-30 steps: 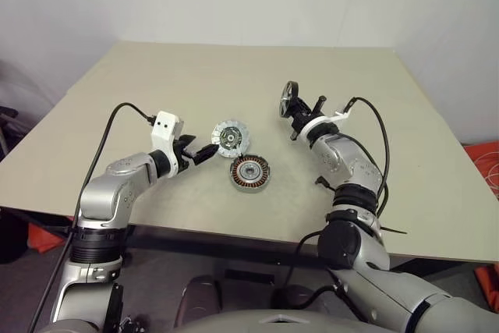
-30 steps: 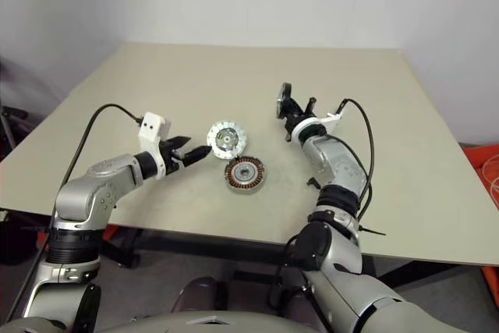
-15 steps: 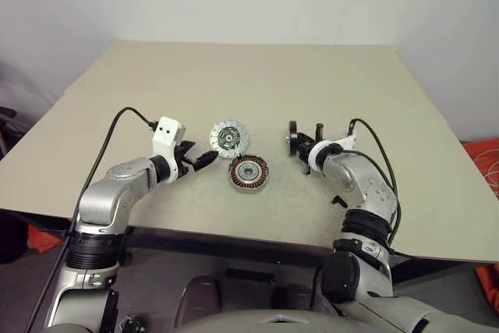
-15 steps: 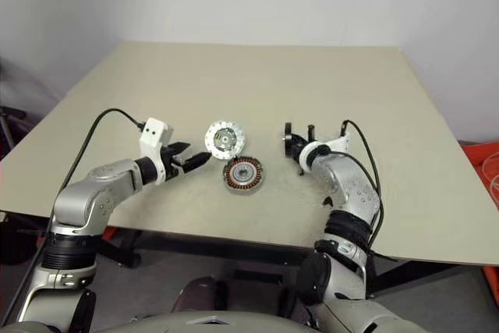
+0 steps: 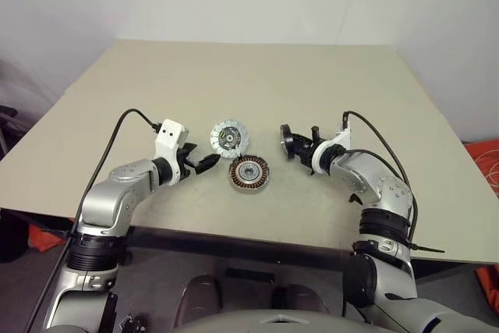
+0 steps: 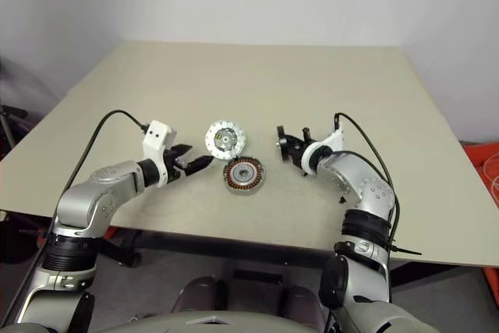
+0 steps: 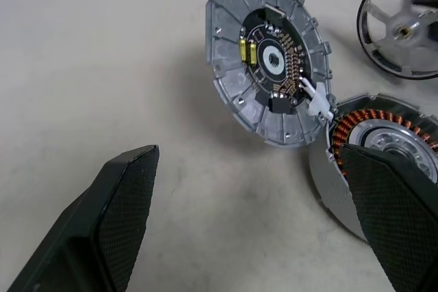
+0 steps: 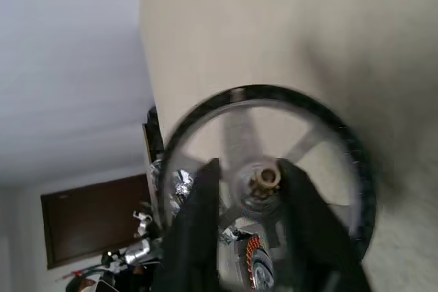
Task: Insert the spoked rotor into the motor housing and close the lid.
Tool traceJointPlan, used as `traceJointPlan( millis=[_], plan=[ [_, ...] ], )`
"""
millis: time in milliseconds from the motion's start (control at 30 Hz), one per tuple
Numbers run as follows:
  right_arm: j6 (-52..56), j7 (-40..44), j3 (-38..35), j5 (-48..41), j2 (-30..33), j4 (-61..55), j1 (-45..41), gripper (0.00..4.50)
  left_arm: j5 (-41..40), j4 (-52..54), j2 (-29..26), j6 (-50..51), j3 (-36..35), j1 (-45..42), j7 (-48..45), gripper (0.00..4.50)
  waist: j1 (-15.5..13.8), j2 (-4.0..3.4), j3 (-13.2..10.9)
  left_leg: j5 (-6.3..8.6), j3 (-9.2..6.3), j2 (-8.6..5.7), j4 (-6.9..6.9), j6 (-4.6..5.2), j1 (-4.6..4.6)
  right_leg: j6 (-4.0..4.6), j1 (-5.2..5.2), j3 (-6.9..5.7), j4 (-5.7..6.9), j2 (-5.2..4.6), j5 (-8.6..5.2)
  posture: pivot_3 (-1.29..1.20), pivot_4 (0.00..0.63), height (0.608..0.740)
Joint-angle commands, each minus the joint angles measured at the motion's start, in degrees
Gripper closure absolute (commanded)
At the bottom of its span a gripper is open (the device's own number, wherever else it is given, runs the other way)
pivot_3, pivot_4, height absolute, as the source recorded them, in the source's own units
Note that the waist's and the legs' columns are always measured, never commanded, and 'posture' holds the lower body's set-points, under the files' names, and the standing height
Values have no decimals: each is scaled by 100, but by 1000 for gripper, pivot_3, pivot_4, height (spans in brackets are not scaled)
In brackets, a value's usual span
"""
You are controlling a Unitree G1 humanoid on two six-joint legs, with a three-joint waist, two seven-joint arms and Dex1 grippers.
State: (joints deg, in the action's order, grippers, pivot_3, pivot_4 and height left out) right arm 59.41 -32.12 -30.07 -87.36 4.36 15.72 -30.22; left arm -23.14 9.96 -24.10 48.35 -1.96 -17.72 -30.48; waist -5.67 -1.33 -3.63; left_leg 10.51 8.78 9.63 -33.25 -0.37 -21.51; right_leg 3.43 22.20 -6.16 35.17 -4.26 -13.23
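Here, low in the middle of the frame, the motor housing (image 5: 249,172) lies flat on the bench (image 5: 374,83), windings up. Left of it the left gripper (image 5: 204,163) hovers, fingers (image 7: 126,200) spread and released. Right of it the right gripper (image 5: 297,146) has the spoked rotor (image 5: 286,140) on edge at its fingers; grasping or not, I cannot tell. Just beyond the housing lies the lid (image 5: 229,137).

Spoked rotor (image 8: 263,169) upright, hub between right fingers (image 8: 198,237).
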Motion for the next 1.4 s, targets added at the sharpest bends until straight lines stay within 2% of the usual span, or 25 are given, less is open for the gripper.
traceJointPlan(
  millis=[33,100,300,400,467,567,667,900,1400],
  plan=[
    [-16,152,91,32,71,49,-29,1871,17,175,-99,-143,-42,-9,-18,0,0,0,0,0,0,0,0,0,0,0,0,0,0,0,0,0,0,740],
    [-10,341,153,161,155,99,-14,1151,24,175,-114,-160,-30,14,-19,0,1,0,0,0,0,0,-1,0,0,0,-1,0,0,0,0,0,0,740],
    [17,1146,310,485,370,129,-88,1151,60,171,-127,-191,8,33,-28,0,-6,1,1,0,0,-1,-3,0,1,-3,-4,0,0,0,2,0,0,740],
    [132,1848,559,791,617,-20,-138,1151,69,165,-129,-197,15,26,-38,0,-8,1,1,0,0,-1,-4,0,1,-2,-4,0,1,0,3,0,0,740],
    [5,2959,1166,1533,1140,-402,-138,1151,81,146,-139,-212,23,12,-51,0,-17,1,0,0,-1,-2,-6,1,-2,-2,-4,0,1,0,3,0,0,740],
    [-778,4595,2374,3130,2135,-652,-157,1151,116,127,-159,-239,55,0,-76,0,-76,3,1,0,-6,-3,-13,2,-13,-10,-6,-3,-6,-1,7,0,0,740],
    [-1127,5330,2753,3835,2476,-353,-279,1151,147,118,-167,-260,87,-4,-89,0,-128,8,4,1,-6,-1,-14,3,-8,-14,-19,-4,-18,0,9,0,0,740],
    [-904,5654,2615,4337,2235,89,-333,1151,169,137,-169,-289,81,38,-75,0,-152,8,5,5,-5,0,-20,18,-6,53,-18,-4,-17,1,19,0,0,740],
    [-422,5404,1932,4722,1985,268,69,1151,197,230,-292,-302,121,142,-105,0,-153,7,5,17,-4,8,-66,38,-3,58,-27,-4,4,1,20,0,0,740]
  ],
)
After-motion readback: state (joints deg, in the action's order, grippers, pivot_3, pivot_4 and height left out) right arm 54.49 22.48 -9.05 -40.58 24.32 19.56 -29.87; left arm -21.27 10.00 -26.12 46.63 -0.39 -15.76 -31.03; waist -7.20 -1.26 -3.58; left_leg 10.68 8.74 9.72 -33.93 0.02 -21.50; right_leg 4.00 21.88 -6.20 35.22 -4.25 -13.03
